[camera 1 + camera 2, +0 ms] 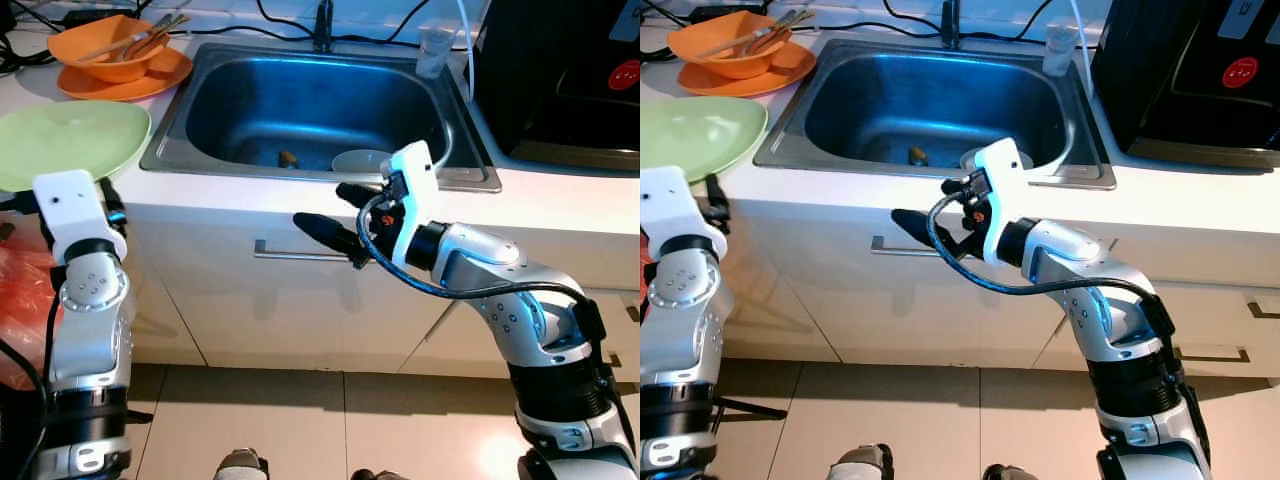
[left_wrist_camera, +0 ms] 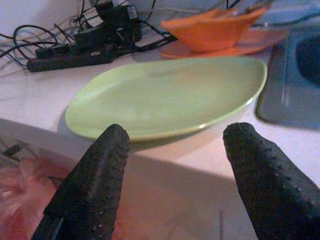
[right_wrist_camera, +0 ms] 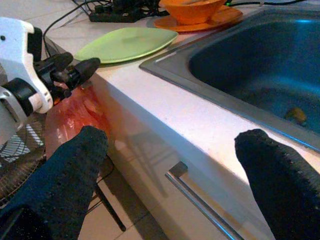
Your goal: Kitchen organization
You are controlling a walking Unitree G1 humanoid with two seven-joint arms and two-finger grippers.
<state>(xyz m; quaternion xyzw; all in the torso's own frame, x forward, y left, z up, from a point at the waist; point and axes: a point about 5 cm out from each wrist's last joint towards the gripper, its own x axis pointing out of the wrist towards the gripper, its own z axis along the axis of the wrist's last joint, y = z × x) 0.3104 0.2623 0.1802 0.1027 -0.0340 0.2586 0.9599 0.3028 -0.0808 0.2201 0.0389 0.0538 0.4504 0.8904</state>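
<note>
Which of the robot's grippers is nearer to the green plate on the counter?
Left. The left gripper is open, just off the counter edge, facing the green plate. The right gripper is open farther along, in front of the sink, above the drawer handle.

The left gripper (image 2: 172, 175) stands open at the counter's (image 1: 560, 205) front edge, the green plate (image 1: 70, 140) just beyond it. The right gripper (image 1: 335, 215), open, hangs before the sink's (image 1: 300, 100) front rim, above the drawer handle (image 1: 300, 255). Orange dishes (image 1: 120, 60) crowd the counter's back left corner.
</note>
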